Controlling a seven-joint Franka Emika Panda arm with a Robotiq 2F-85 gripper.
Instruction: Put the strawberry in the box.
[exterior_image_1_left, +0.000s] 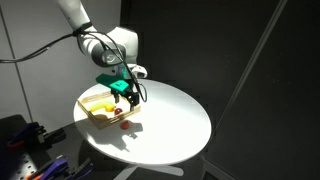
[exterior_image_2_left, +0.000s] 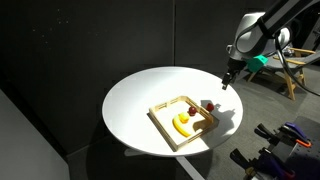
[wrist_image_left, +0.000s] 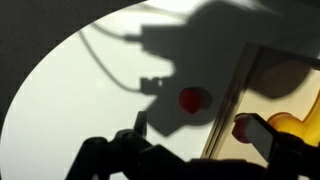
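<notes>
Gripper (wrist_image_left: 198, 140) open and empty, fingers (wrist_image_left: 268, 138) spread wide, hanging above the white table (exterior_image_1_left: 170, 120). Strawberry (wrist_image_left: 190, 98) lies on the table just ahead of the jaws in my wrist view, roughly centred between them and below. It's roundish, so no axis to align on. It's outside the box (exterior_image_2_left: 163, 130), just beside the wall; can't tell if they touch. Box holds two yellow items (exterior_image_2_left: 182, 124) and a dark red item (exterior_image_2_left: 190, 110). My call for next: drop, close, carry over the wall.
</notes>
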